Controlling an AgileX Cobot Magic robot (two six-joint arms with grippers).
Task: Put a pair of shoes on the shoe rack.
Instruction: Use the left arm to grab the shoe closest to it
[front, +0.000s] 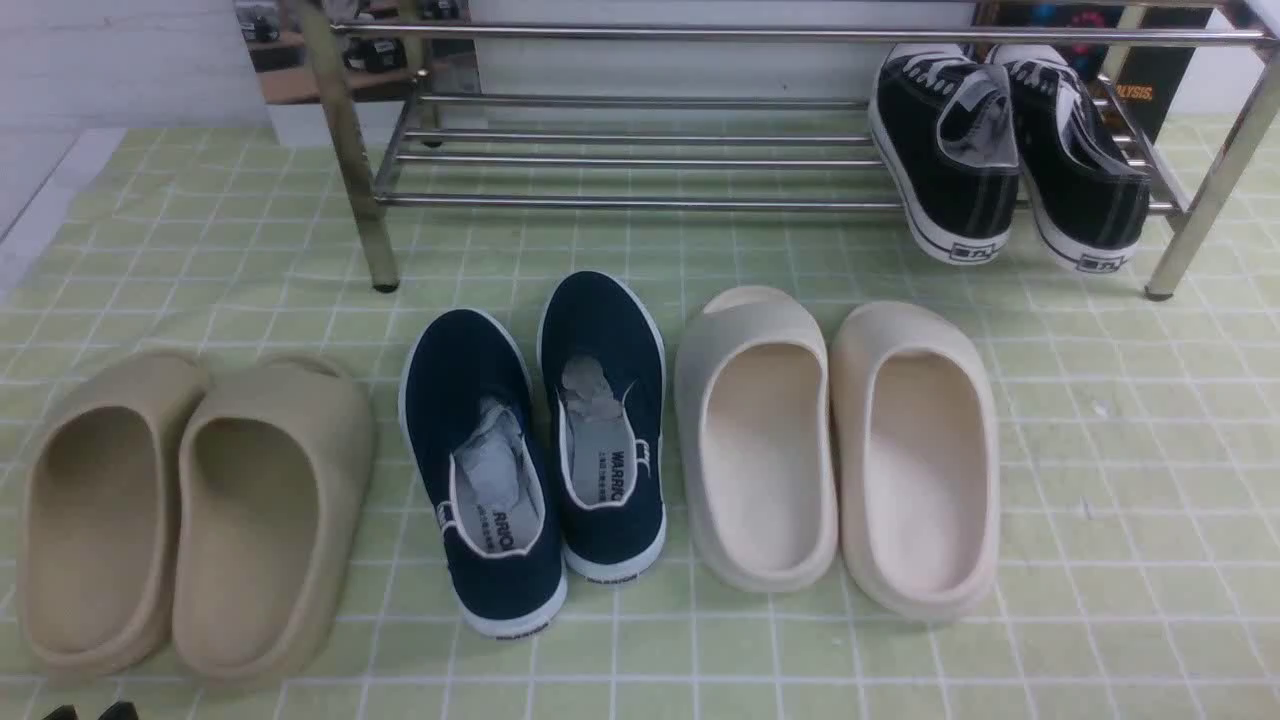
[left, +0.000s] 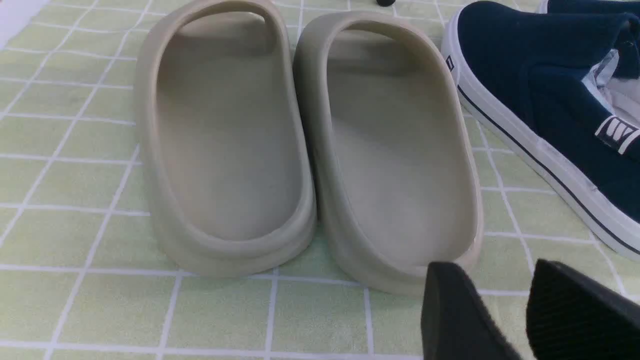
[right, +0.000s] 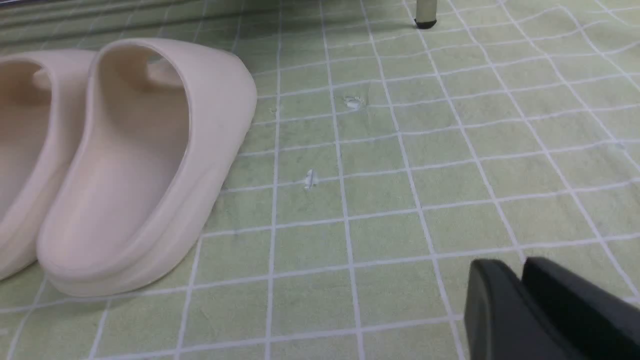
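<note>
The shoe rack: glossy chrome metal bars. The pair of shoes: matt navy canvas, smooth white rubber soles. The beige slides at their 9 o'clock and the cream slides at 3 o'clock: smooth matt foam. The counter: checked cloth. The left fingers: matt black, ribbed.

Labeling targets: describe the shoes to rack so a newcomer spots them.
On the green checked cloth before the chrome shoe rack, three pairs sit in a row. The middle pair: navy slip-ons with white soles, between beige slides and cream slides.
</note>
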